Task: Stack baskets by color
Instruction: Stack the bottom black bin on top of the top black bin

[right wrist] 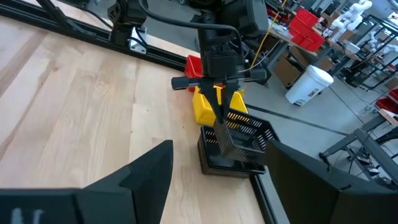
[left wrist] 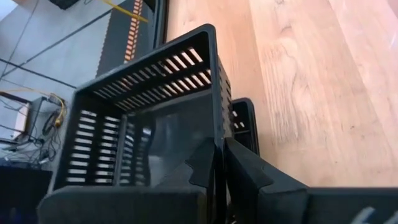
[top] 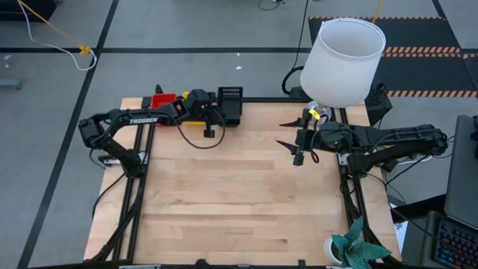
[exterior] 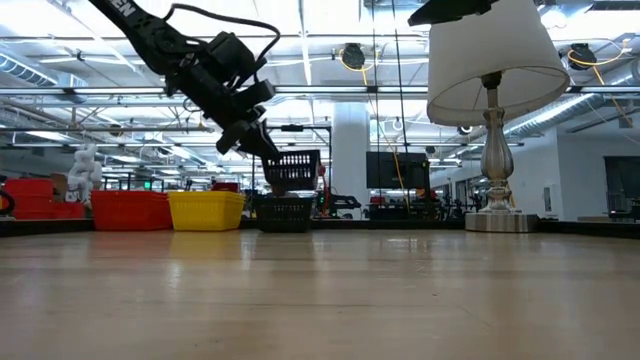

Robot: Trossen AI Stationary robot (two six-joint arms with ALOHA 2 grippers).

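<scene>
A black basket (left wrist: 149, 118) with slotted mesh walls is pinched by its rim in the left claw (right wrist: 222, 109), tilted just above another black basket (exterior: 284, 213) at the bench's (top: 239, 194) far edge, beside yellow (exterior: 207, 210) and red (exterior: 131, 210) baskets. The right claw (top: 299, 139) is held released.

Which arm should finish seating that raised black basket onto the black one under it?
Left. Its gripper already pinches the raised black basket's wall, tilted right over the lower black basket at the table's far edge. The right gripper hangs open near the lamp, holding nothing.
</scene>
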